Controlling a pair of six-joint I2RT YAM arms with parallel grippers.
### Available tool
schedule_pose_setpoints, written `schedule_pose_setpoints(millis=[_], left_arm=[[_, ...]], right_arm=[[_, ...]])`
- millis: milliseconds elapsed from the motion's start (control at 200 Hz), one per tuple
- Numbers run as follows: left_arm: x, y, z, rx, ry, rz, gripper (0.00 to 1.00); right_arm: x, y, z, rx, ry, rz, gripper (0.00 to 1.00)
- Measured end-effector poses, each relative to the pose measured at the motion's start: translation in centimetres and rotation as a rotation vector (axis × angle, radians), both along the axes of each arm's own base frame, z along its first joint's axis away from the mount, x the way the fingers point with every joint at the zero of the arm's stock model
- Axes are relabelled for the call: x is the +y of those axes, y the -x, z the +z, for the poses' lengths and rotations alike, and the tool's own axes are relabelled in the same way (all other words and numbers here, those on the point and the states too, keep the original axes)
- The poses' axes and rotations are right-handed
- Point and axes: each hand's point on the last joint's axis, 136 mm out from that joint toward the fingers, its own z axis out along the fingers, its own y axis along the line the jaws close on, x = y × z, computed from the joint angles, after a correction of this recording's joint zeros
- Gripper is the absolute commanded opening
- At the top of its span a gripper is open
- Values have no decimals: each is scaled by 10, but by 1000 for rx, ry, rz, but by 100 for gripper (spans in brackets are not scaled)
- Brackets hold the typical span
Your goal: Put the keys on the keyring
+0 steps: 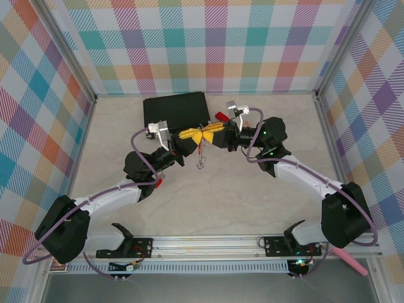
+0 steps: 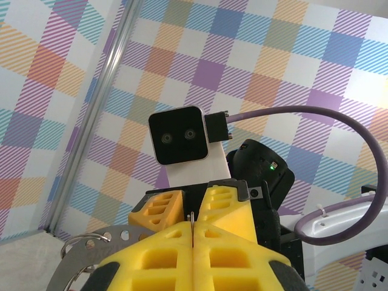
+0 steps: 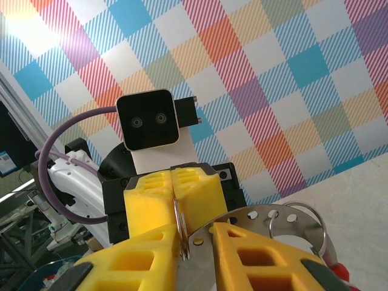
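My two arms met fingertip to fingertip above the middle of the table (image 1: 265, 208), just in front of the black case (image 1: 175, 108). My left gripper (image 2: 193, 229) was clamped tight, its yellow pads pressed flat together with a thin sliver of silver wire caught in the seam. That wire belonged to the keyring (image 3: 251, 219), which hung lifted between my two grippers. It showed as a flat silver arc punched with holes, with wire loops (image 3: 298, 223) threaded along its rim.

My right gripper (image 3: 195, 235) stood narrow, with silver metal lying in the slim gap between its fingers. I could not tell whether they pinched it.

A red bit (image 3: 339, 274) sat just under the loops, too cut off to name as a key head or part of the ring. From above, something thin (image 1: 201, 158) dangled below the joined fingertips, too small to make out. A red piece (image 1: 222, 116) lay near the case's right corner.

The yellow fingers themselves hid the meeting point, and each wrist camera faced the other's camera block (image 2: 177, 136).
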Motion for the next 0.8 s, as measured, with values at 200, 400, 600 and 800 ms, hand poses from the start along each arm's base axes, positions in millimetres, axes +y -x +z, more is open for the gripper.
schedule_pose_setpoints(millis=[200,400,600,800], left_arm=[[0,1,1,-5,4,-1,0],[0,1,1,-3,6,0,0],[1,0,2,0,8,7,0],[1,-1,2,1,10,11,0]], right_arm=[[-1,2,7,-14,-23,5,21],[1,-1,8,-8,-28,20,21],[2,-1,8,-11,-29,25,19],[2,-1,8,-17,-32,25,17]])
